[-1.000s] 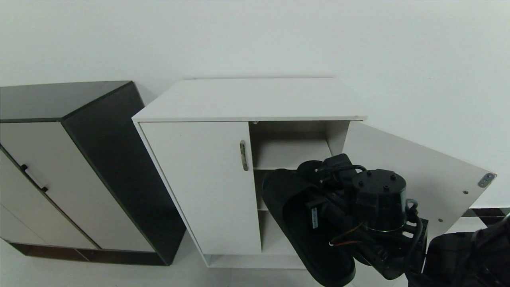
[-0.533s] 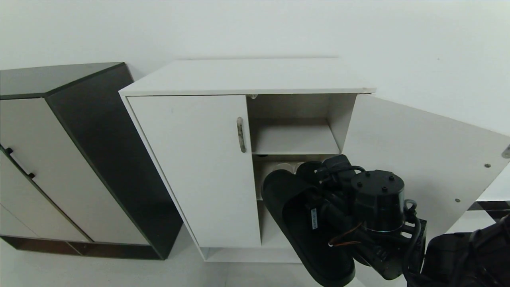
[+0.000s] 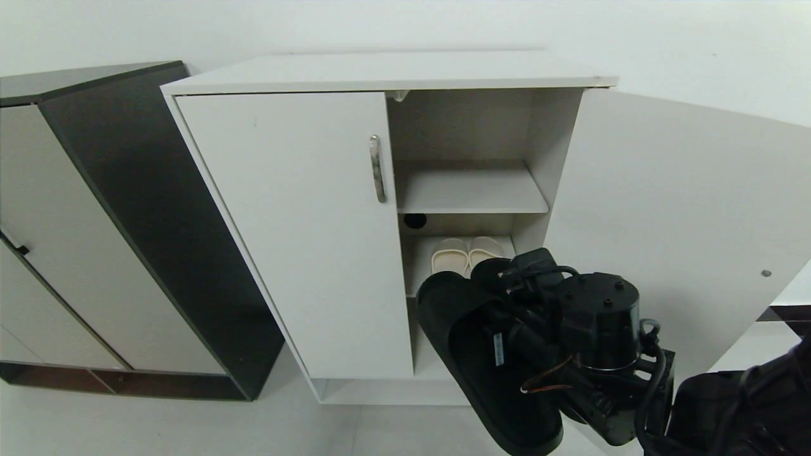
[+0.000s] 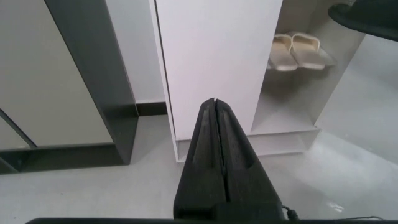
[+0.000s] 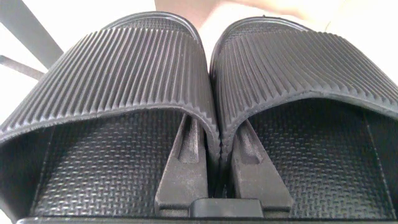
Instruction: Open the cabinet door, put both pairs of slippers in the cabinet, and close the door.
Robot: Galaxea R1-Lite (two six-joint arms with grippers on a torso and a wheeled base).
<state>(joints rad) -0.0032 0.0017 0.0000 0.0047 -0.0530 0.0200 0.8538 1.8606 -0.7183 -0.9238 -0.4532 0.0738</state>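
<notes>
The white cabinet (image 3: 304, 234) stands with its right door (image 3: 671, 209) swung wide and its left door shut. A cream pair of slippers (image 3: 467, 253) lies on the middle shelf, also seen as the cream slippers (image 4: 303, 51) from the left wrist. My right gripper (image 5: 216, 163) is shut on the black slippers (image 5: 211, 81), pinching the two inner strap edges together. In the head view the black slippers (image 3: 488, 361) hang in front of the open compartment, below the cream pair. My left gripper (image 4: 215, 107) is shut on nothing, low in front of the shut left door.
A dark cabinet (image 3: 108, 221) with pale doors stands close to the left of the white one. The top shelf (image 3: 469, 190) and the bottom compartment (image 4: 280, 118) hold nothing. Grey floor (image 4: 93, 193) lies in front.
My body has sunk lower, so the cabinet sits higher in the picture and the cream slippers on the middle shelf have come into sight. The right gripper still holds the black slippers.
</notes>
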